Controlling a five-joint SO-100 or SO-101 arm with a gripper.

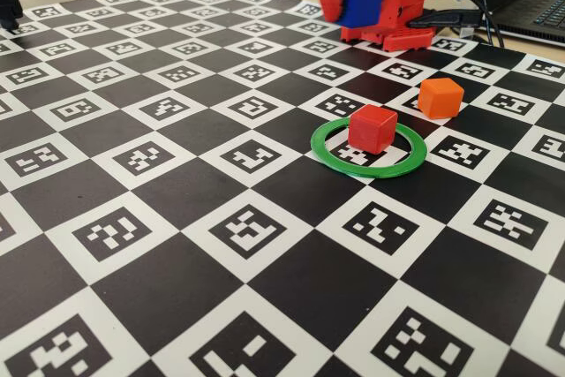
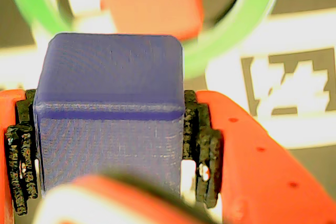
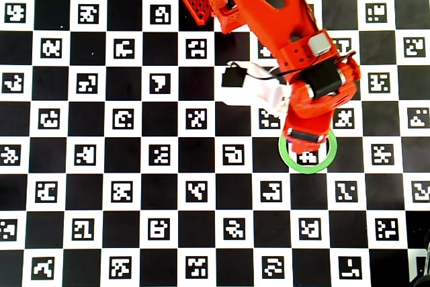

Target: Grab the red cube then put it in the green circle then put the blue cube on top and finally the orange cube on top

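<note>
Gripper (image 2: 113, 145) closed on the blue cube (image 2: 110, 119), held aloft above the far side of the worktop (image 1: 177, 218). The red cube (image 1: 372, 127) sits inside the green circle (image 1: 353, 163). Advice: centre blue squarely over red, faces aligned, and lower until contact before releasing.

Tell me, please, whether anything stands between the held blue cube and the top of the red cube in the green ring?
Nothing visible does. The gripper holds the blue cube in the air, the red cube sits in the green circle with a bare top, and the orange cube stands outside the ring.
</note>
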